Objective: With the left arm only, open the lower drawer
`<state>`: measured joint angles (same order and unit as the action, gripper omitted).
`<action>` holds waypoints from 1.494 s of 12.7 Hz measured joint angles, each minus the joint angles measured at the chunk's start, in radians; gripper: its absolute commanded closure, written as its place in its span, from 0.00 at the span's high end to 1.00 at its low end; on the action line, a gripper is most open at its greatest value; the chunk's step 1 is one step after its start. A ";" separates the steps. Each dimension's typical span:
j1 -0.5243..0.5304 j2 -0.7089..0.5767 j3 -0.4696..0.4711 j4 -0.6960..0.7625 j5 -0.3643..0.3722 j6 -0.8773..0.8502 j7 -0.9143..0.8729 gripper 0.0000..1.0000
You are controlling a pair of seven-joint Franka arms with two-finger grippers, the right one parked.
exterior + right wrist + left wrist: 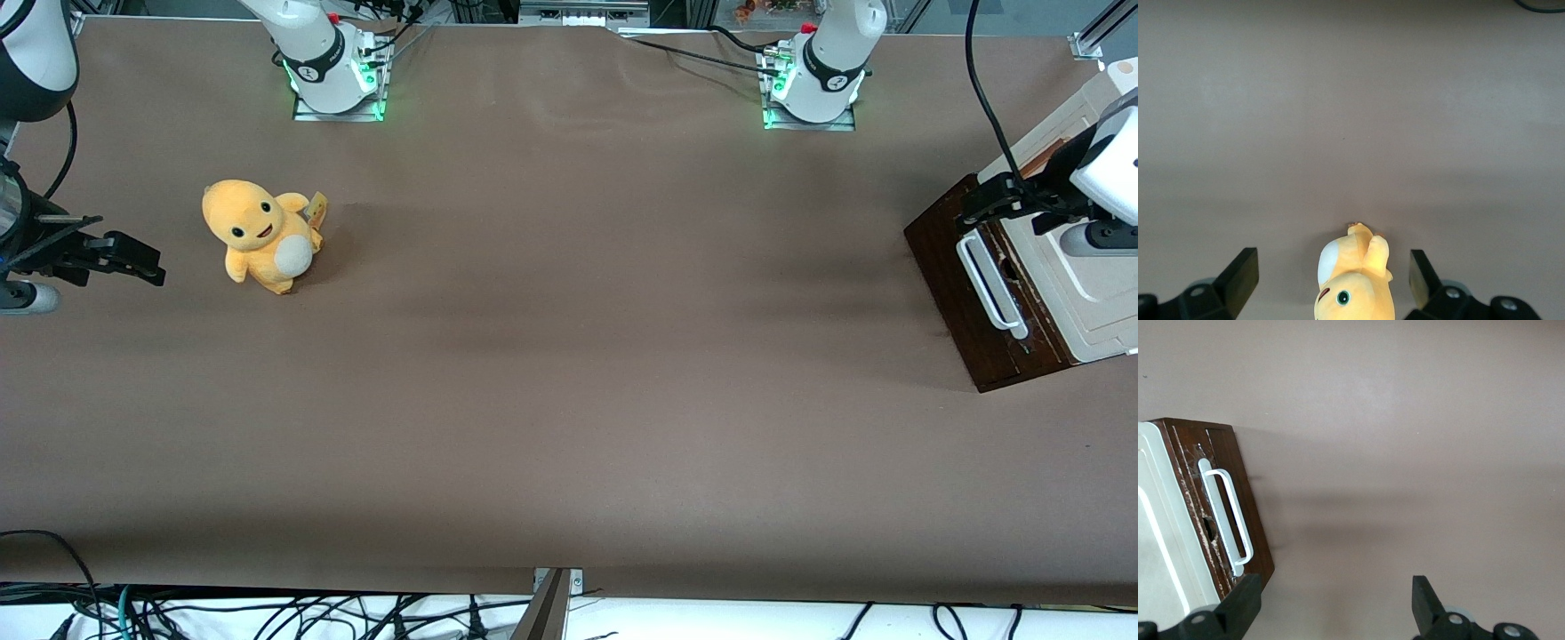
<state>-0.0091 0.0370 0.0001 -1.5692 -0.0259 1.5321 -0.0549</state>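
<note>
The lower drawer's dark brown wooden front (956,293) with its long white bar handle (989,284) faces the table's middle, on a small cream-white cabinet (1098,311) at the working arm's end of the table. None of the drawer's pale inside shows. The left arm's black gripper (982,203) hovers above the end of the drawer front farther from the front camera. In the left wrist view the gripper (1335,603) is open and empty over bare table, one fingertip (1241,600) close to a corner of the drawer front (1245,500), beside the handle (1228,517).
An orange plush toy (262,233) sits toward the parked arm's end of the table and also shows in the right wrist view (1351,280). Both arm bases (813,84) stand at the table edge farthest from the front camera. Brown cloth (569,356) covers the table.
</note>
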 measured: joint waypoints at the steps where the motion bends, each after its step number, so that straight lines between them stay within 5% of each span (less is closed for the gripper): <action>1: 0.000 0.000 0.000 -0.003 0.000 -0.002 0.001 1.00; 19: 0.009 0.025 0.001 -0.008 0.000 -0.015 0.002 1.00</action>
<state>0.0004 0.0622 0.0016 -1.5770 -0.0259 1.5167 -0.0532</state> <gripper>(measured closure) 0.000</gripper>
